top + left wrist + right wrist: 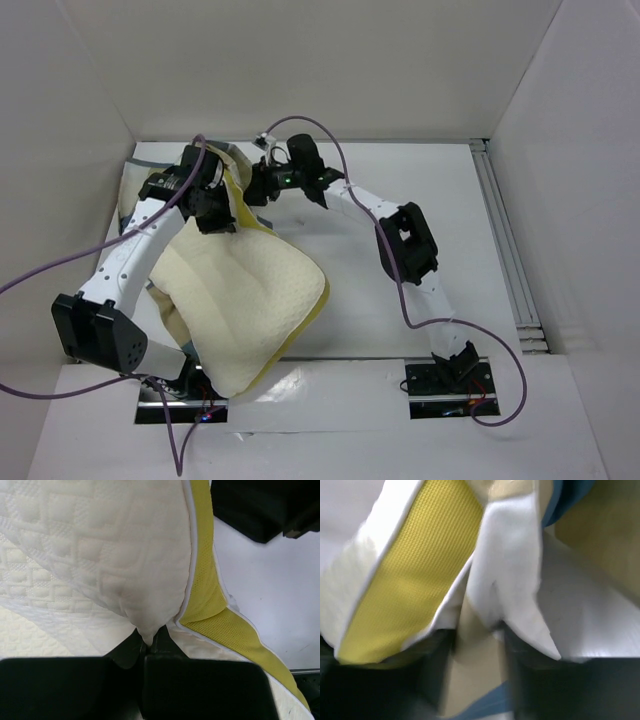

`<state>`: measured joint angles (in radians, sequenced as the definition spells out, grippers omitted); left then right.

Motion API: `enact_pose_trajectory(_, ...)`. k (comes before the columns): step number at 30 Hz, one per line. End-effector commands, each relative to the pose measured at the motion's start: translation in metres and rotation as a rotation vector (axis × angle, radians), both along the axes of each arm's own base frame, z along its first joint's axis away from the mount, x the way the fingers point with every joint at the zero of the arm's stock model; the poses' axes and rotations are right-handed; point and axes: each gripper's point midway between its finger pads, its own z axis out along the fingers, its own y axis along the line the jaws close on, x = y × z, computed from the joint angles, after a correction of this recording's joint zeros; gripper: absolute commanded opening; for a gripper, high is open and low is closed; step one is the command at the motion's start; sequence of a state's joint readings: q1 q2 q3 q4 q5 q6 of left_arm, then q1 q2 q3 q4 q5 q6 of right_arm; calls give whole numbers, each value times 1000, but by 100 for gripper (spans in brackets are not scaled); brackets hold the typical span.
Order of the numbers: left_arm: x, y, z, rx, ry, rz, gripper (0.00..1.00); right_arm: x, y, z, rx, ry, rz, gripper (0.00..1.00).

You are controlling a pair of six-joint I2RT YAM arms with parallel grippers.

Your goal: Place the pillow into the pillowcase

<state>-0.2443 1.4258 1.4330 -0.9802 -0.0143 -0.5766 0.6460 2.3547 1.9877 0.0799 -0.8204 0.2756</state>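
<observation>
This is looking like a robotics lab cell: plain white walls (300, 70) are boxing in a white tabletop (350, 315) (aluminium rail (510, 250) running along one side), purple cables (405, 305) trailing.

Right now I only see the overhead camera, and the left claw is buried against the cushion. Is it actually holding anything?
Observer: Yes. Its wrist camera shows the left gripper shut on a pinch of the quilted cream cloth of the pillow.
Visitor: And the right claw?
Observer: The right gripper has its jaws apart, with tan cloth of the pillowcase between them. The picture is too blurred to call it a grip.
Visitor: The yellow edge?
Observer: Close up, that band is a mesh weave.
</observation>
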Motion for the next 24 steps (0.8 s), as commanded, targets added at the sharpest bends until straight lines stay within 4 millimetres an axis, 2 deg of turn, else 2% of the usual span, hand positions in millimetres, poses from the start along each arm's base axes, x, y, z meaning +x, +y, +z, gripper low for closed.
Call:
enact_pose_trajectory(1, -5, -12, 20, -57, -45, -47, 0, 3, 11, 5, 12, 4, 20, 41)
enact_pose_trajectory(2, -5, -12, 21, -57, -45, -47, 0, 2, 10, 1, 5, 12, 20, 28)
enact_pose_trajectory(3, -3, -13, 24, -60, -55, -47, 0, 6, 4, 1, -1, 15, 1, 1)
enact_pose_trajectory(4, -3, -13, 24, -60, -55, -47, 0, 10, -1, 3, 8, 4, -10, 0)
enact_pose_trajectory(5, -3, -13, 24, -60, -55, -47, 0, 4, -7, -14, -15, 43, -24, 0)
enact_pose_trajectory(6, 0, -10, 25, -62, -64, -38, 0, 6, -16, 2, 5, 17, -38, 0)
enact_pose_trajectory(7, 2, -13, 26, -70, -61, -44, 0, 9, -22, 8, 21, 5, -60, 0)
enact_pose_trajectory(10, 17, -20, 24, -103, -80, -19, 0, -1, -39, 11, 8, 10, -99, 0)
enact_pose_trajectory(11, 20, -21, 20, -113, -75, -3, 0, -6, -43, 12, 4, 15, -99, 0)
enact_pose_trajectory(12, 32, -25, 17, -126, -90, 11, 0, -11, -50, 15, -6, 17, -122, 0)
enact_pose_trajectory(14, 42, -19, 0, -110, -77, 106, 0, -22, -62, -1, -54, 55, -143, 0)
enact_pose_trajectory(15, 51, -15, -8, -90, -75, 143, 0, -27, -67, 11, -53, 37, -152, 0)
enact_pose_trajectory(16, 58, -15, -11, -97, -81, 178, 0, -34, -72, 10, -62, 49, -152, 0)
enact_pose_trajectory(17, 60, -17, -17, -87, -67, 188, 0, -39, -79, -1, -92, 65, -168, 0)
enact_pose_trajectory(18, 65, -17, -17, -83, -68, 201, 0, -44, -84, 13, -87, 52, -180, 0)
enact_pose_trajectory(20, 74, -15, -25, -57, -58, 215, 0, -52, -91, 20, -103, 38, -172, 0)
enact_pose_trajectory(21, 81, -18, -17, -52, -83, 214, 0, -56, -93, 24, -111, 32, -169, 0)
enact_pose_trajectory(22, 90, -12, -13, -19, -108, 227, 0, -62, -99, 39, -127, 27, -162, 0)
enact_pose_trajectory(23, 93, -9, -18, 12, -84, 239, 0, -69, -99, 47, -140, -19, -138, 0)
enact_pose_trajectory(24, 97, -6, -2, 26, -96, 250, 0, -71, -103, 53, -157, -37, -139, 0)
